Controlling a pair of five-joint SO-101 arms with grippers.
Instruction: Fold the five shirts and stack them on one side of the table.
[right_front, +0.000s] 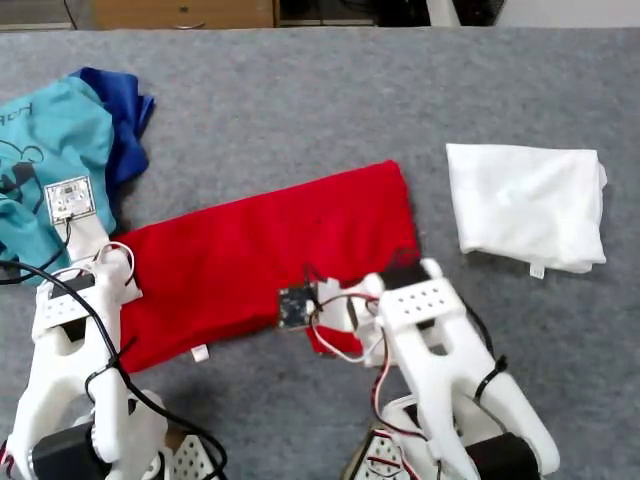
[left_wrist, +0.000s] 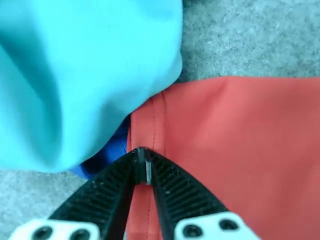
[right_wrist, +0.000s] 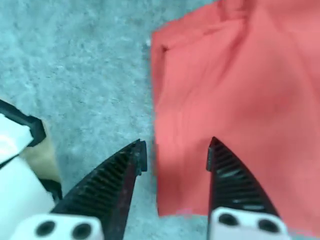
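Four shirts on grey table (right_front: 300, 90): red shirt (right_front: 270, 260) flat mid-table; teal shirt (right_front: 50, 150) bunched by L arm; white shirt (right_front: 525, 205) folded on R side; blue shirt (right_front: 125, 120) under teal. Left gripper (left_wrist: 142, 162) pinching red hem; right gripper (right_wrist: 175, 152) spread, straddling red shirt's edge.

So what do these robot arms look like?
The left arm and right arm are chunky white plastic shells with rows of small holes and black motors near the base. The left gripper and right gripper each end in two pointed black fingers with ribbed inner faces. A black cable loops along the left arm; red and white wires and a small dark circuit board sit on the right.
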